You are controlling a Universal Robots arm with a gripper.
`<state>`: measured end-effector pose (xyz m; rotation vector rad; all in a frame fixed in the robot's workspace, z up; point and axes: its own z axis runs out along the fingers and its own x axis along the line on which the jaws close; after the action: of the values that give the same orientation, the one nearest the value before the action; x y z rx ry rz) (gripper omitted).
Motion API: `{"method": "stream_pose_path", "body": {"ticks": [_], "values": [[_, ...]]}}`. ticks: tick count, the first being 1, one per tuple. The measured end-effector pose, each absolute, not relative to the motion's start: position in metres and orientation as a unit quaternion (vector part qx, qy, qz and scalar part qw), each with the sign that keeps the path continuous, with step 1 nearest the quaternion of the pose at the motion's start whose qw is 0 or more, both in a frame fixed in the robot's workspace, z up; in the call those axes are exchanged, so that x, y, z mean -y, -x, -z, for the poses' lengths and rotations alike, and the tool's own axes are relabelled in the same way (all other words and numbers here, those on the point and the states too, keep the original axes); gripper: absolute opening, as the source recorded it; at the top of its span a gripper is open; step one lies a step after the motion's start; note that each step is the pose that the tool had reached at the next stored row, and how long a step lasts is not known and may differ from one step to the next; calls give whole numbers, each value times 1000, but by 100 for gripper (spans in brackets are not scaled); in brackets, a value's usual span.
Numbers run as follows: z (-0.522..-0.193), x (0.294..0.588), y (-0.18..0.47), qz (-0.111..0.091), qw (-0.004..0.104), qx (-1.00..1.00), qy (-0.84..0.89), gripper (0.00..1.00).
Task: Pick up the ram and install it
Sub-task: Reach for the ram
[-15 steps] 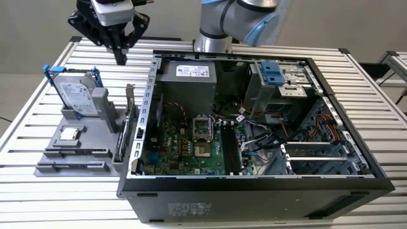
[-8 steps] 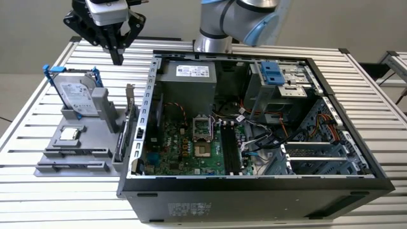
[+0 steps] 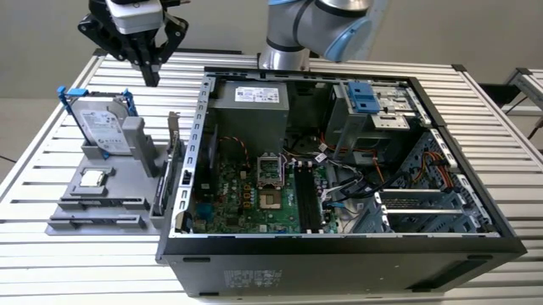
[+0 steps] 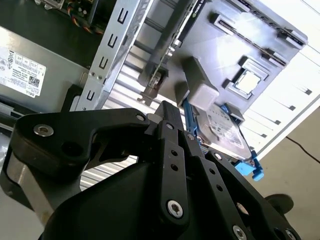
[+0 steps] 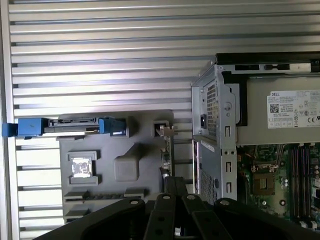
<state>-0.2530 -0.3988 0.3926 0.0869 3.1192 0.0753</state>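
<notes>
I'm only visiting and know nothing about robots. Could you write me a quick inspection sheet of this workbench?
Surface: slatted metal table carrying an open computer case with a grey holder beside it.
Job's things: ram sits in a front slot of the holder, untouched; the motherboard's black slots lie inside the case.
Clutter: hard drive with blue brackets, square processor chip and an upright card, all on the holder.
Grippers: tool shut, holding nothing, hanging above the table near the hard drive.
Cables: coloured wire bundles inside the case.
Surroundings: a second slatted table at the exterior view's right.
</notes>
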Motion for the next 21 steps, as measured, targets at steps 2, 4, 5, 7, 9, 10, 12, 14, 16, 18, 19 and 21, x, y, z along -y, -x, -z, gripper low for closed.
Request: {"method": "stream_pose_path", "body": {"ticks": [2,4,5,7,9,10,12,14,16,18,19,21], "values": [[-393,399,255,-24,10,-999,-28,0],[-393,399,257,-24,10,-999,-28,0],[-393,399,258,-24,10,-999,-28,0],[-393,399,260,-24,10,-999,-27,0],[-393,399,262,-24,10,-999,-27,0],[-393,399,262,-24,10,-999,-27,0],[-393,399,264,-24,10,-999,-27,0],[-393,399,266,-24,10,-999,-27,0],[-393,399,268,-24,10,-999,-27,0],[-393,399,270,-24,10,-999,-27,0],[-393,399,271,-24,10,-999,-27,0],[-393,399,273,-24,10,-999,-27,0]]}}
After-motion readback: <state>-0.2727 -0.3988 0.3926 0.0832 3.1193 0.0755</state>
